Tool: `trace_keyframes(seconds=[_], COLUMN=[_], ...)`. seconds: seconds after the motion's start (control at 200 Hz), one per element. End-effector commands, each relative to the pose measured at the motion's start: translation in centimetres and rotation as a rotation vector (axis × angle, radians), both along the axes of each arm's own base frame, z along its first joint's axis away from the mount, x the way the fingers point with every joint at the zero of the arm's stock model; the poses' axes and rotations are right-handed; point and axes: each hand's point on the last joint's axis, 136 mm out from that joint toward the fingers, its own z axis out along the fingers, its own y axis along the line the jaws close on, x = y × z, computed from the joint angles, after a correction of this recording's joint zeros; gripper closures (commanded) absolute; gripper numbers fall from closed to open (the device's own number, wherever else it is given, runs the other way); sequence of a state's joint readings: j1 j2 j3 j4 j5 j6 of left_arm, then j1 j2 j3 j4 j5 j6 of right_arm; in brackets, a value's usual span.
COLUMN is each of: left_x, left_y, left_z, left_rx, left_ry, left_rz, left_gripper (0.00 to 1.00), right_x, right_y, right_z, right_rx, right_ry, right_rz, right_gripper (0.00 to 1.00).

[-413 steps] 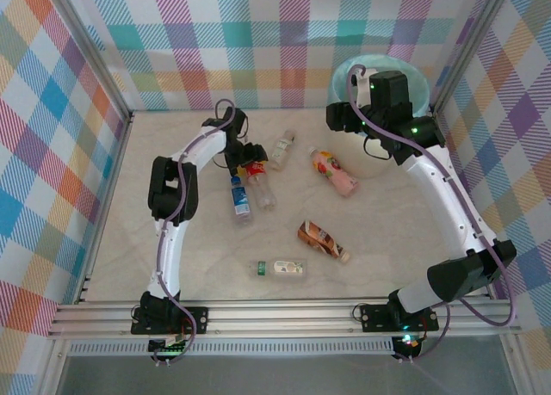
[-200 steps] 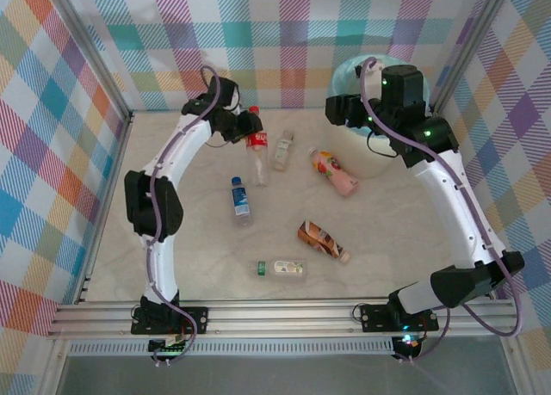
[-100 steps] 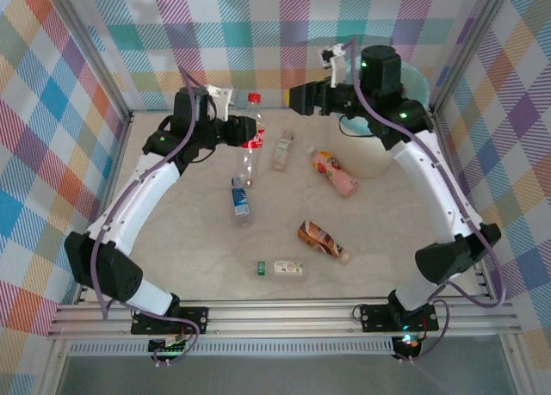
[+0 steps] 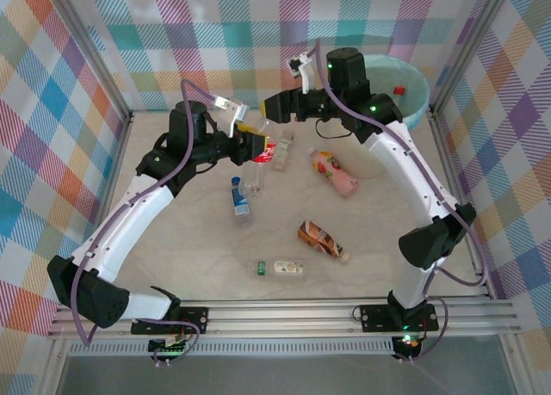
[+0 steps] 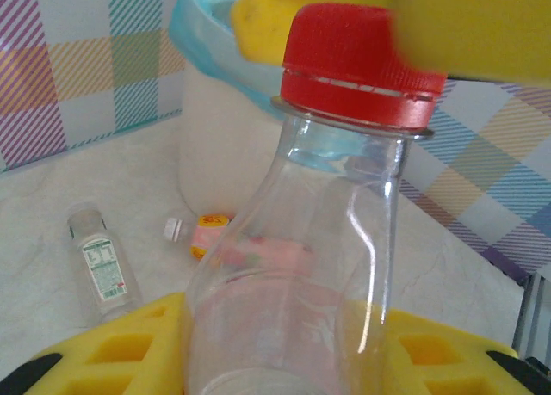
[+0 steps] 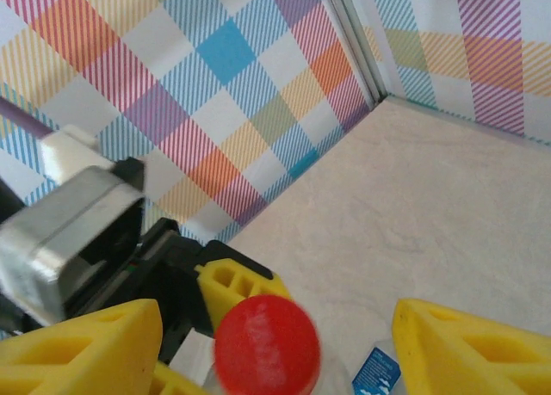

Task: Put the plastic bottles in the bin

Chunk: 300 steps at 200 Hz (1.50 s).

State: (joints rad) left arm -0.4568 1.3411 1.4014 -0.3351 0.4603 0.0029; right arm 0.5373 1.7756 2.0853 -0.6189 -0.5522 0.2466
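My left gripper (image 4: 249,145) is shut on a clear plastic bottle (image 4: 263,151) with a red label, holding it above the table. In the left wrist view the bottle (image 5: 293,266) stands between the yellow fingers (image 5: 112,352), with its red cap (image 5: 362,64) on top. My right gripper (image 4: 269,113) is open and straddles that cap (image 6: 267,343), with a gap on each side. Other bottles lie on the table: white-labelled (image 4: 282,150), pink (image 4: 334,171), blue-labelled (image 4: 240,197), brown (image 4: 323,240) and green-labelled (image 4: 280,268). The bin (image 4: 413,111) stands at the far right corner.
Plaid walls close in the table on three sides. A small red thing (image 4: 399,90) lies inside the bin. The arms' bases sit on the rail (image 4: 275,317) at the near edge. Bare tabletop (image 4: 172,240) stretches along the left and the near right.
The left arm has lifted the bottle high above the table. The right arm has swung left from the bin, and its jaws have narrowed around the cap.
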Motion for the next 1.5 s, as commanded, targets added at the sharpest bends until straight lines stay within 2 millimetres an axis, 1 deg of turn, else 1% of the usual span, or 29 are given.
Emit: trace_keyframes(seconds=[0.0,0.09,0.235,0.345,0.46,0.585,0.695,0.72,0.765,0.79,0.865,0.895,0.945,0.975,1.06,1.11,1.16,1.265,1.38,1.43,1.495], left_x=[-0.9,-1.1,-1.2,-1.2,-1.2,-1.3,-1.6,-1.6,-1.9,-2.0,-2.0,-2.0,-2.0,-2.1,-2.6,-3.0,-3.4,-4.2,-4.7,-4.8,-4.8], left_y=[-0.3,-0.3,-0.3,-0.3,-0.3,-0.2,-0.3,-0.3,-0.2,-0.2,0.3,0.5,0.8,1.0,1.4,1.6,1.7,2.0,2.4,2.6,2.8], left_z=[1.4,1.6,1.6,1.9,2.2,2.8,3.3,3.5,3.7,3.7,4.0,4.1,4.2,4.4,4.7,4.8,4.8,4.9,4.7,4.6,4.3], left_rx=[-0.019,-0.023,-0.024,-0.029,-0.033,-0.043,-0.055,-0.056,-0.057,-0.053,-0.046,-0.044,-0.039,-0.040,-0.041,-0.042,-0.041,-0.034,-0.019,-0.013,-0.004], left_ry=[-0.068,-0.072,-0.073,-0.075,-0.080,-0.080,-0.079,-0.082,-0.083,-0.084,-0.092,-0.096,-0.100,-0.105,-0.114,-0.115,-0.116,-0.117,-0.116,-0.116,-0.115], left_rz=[-0.040,-0.043,-0.041,-0.042,-0.038,-0.033,-0.044,-0.045,-0.050,-0.053,-0.028,-0.014,0.000,0.008,0.018,0.018,0.015,0.002,0.007,0.015,0.028], left_gripper=[0.57,0.57,0.57,0.57,0.57,0.57,0.57,0.56,0.53,0.49,0.26,0.19,0.11,0.08,0.05,0.02,0.02,0.01,0.02,0.02,0.01], right_x=[-1.1,-1.4,-1.7,-1.8,-1.8,-1.8,-1.9,-1.8,-1.7,-1.7,-1.5,-1.4,-0.9,-0.6,0.1,0.6,1.3,2.8,4.5,5.2,6.3], right_y=[0.6,0.7,1.1,1.3,1.4,1.4,1.4,1.3,1.2,1.1,0.5,0.1,-0.8,-1.4,-3.3,-4.8,-6.4,-10.6,-15.7,-17.8,-20.6], right_z=[1.0,0.9,0.4,0.0,0.2,0.5,1.0,1.1,1.4,1.7,2.6,3.1,3.9,4.4,6.1,7.2,8.3,10.7,13.4,14.3,14.8], right_rx=[0.012,0.009,0.004,0.003,0.006,0.011,0.018,0.019,0.018,0.019,0.007,-0.001,-0.021,-0.033,-0.061,-0.076,-0.091,-0.139,-0.231,-0.298,-0.358], right_ry=[-0.016,-0.006,0.012,0.030,0.027,0.015,0.007,0.004,-0.004,-0.012,-0.054,-0.076,-0.115,-0.141,-0.219,-0.264,-0.308,-0.407,-0.542,-0.612,-0.649], right_rz=[0.050,0.068,0.090,0.098,0.102,0.102,0.100,0.094,0.083,0.077,0.037,0.014,-0.044,-0.081,-0.176,-0.245,-0.313,-0.479,-0.687,-0.769,-0.874], right_gripper=[0.36,0.41,0.45,0.50,0.52,0.65,0.81,0.84,0.86,0.87,0.90,0.91,0.92,0.93,0.94,0.95,0.95,0.95,0.96,0.96,0.97])
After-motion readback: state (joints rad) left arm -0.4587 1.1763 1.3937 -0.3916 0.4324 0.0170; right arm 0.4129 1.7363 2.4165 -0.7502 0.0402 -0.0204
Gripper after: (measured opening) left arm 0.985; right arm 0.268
